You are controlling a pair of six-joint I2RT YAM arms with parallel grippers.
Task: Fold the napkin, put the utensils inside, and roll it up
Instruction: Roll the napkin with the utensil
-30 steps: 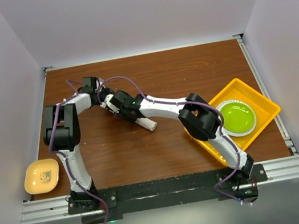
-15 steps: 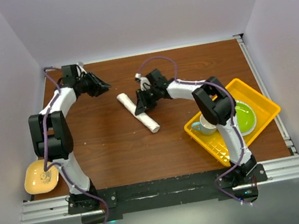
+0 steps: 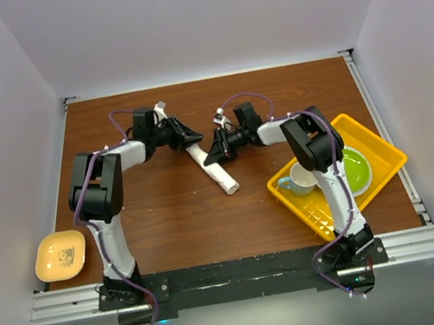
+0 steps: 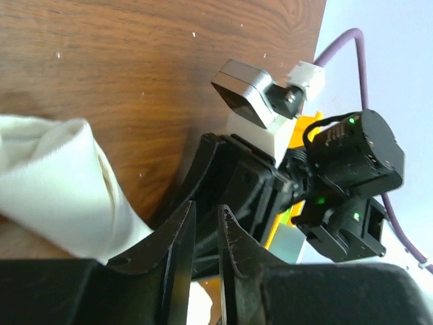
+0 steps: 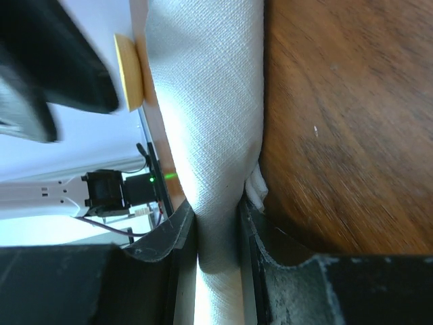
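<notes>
The napkin (image 3: 222, 175) lies rolled into a white tube on the brown table, slanting from upper left to lower right. My right gripper (image 3: 214, 158) comes in from the right and is shut on the roll; in the right wrist view the cloth (image 5: 210, 101) is pinched between the fingers of that gripper (image 5: 216, 211). My left gripper (image 3: 194, 139) covers the roll's upper end. In the left wrist view its gripper (image 4: 206, 218) has jaws nearly together, with the napkin (image 4: 61, 183) beside them and white cloth showing low in the gap. The utensils are hidden.
A yellow tray (image 3: 385, 151) at the right holds a green plate (image 3: 346, 169) and a pale cup (image 3: 296, 181). A small yellow dish (image 3: 60, 255) sits near the front left corner. White walls enclose the table on three sides.
The left gripper swung from the back left corner over to the roll's upper end and narrowed. The roll shifted slightly right, with the right gripper still on it.
</notes>
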